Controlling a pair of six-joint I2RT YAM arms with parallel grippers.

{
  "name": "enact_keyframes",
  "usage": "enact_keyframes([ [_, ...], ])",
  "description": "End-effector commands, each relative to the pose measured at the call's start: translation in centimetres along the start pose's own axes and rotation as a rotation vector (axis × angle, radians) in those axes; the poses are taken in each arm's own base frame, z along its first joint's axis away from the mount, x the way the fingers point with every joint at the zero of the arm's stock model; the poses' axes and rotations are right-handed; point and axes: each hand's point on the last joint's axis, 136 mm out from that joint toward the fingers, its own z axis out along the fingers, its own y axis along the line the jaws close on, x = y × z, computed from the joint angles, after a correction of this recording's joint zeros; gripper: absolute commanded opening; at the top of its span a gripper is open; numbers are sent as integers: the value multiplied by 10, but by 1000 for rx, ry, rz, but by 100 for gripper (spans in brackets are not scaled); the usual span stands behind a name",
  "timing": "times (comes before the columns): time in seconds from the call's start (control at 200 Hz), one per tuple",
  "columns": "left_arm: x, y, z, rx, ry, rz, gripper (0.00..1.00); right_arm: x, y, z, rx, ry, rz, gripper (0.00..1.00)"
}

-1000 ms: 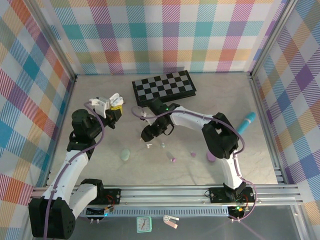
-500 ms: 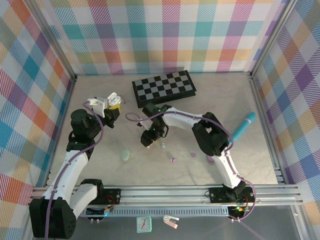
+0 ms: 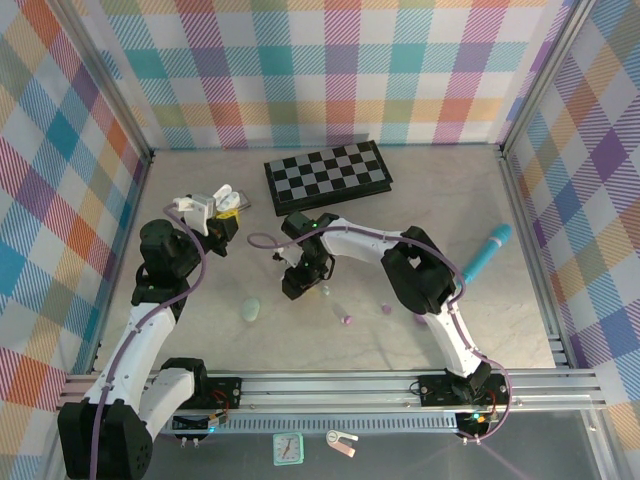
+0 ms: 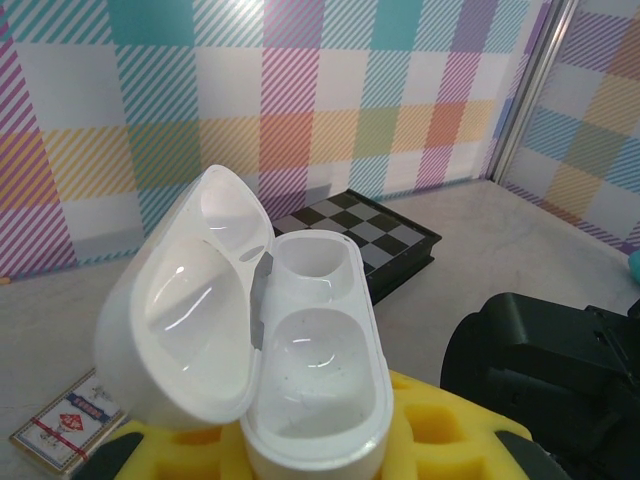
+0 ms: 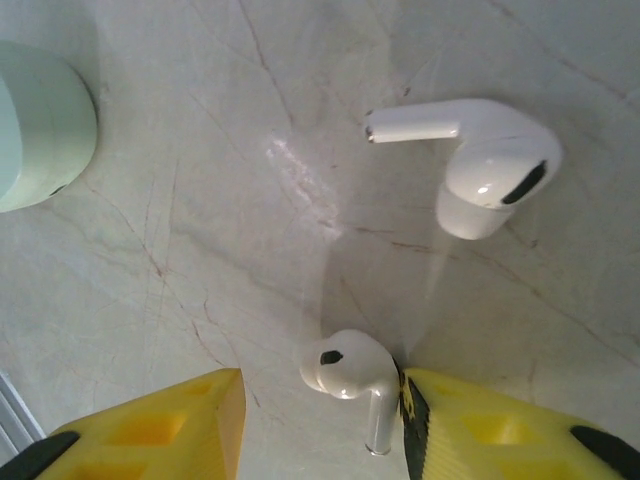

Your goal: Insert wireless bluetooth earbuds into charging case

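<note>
My left gripper (image 3: 218, 215) is raised at the left, shut on an open white charging case (image 4: 315, 385) whose lid is flipped to the left and whose two wells are empty. My right gripper (image 5: 322, 395) points down at the table, open, its yellow fingers either side of a white earbud (image 5: 350, 372) whose stem touches the right finger. A second white earbud (image 5: 480, 165) lies further ahead. In the top view the right gripper (image 3: 295, 283) hovers mid-table, with a mint case (image 3: 325, 291) and two lilac earbuds (image 3: 347, 320) nearby.
A mint case (image 3: 250, 310) lies left of the right gripper, also at the edge of the right wrist view (image 5: 40, 120). A folded chessboard (image 3: 328, 175) sits at the back, a teal tube (image 3: 486, 250) at the right, a card deck (image 4: 60, 425) below the left gripper.
The right gripper has moved toward the near edge, coming down over the white earbud. The left arm with the open case has stayed put.
</note>
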Motion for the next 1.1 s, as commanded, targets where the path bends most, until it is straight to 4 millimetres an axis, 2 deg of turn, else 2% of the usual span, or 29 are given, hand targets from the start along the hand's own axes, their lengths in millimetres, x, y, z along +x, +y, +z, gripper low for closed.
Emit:
enact_keyframes([
  [0.0,-7,4,-5,-23,-18,18,7,3,12,-12,-15,3,14,45],
  [0.34,-7,3,-8,-26,-13,41,7,-3,-4,-10,72,45,126,45],
  [0.625,-9,2,-9,-24,-17,51,7,-10,0,-1,31,74,146,39],
  [0.92,-8,1,-9,-21,-14,51,7,-3,1,8,12,114,147,32],
  [1.1,-9,1,-10,-21,-17,52,7,-1,3,5,11,116,147,30],
])
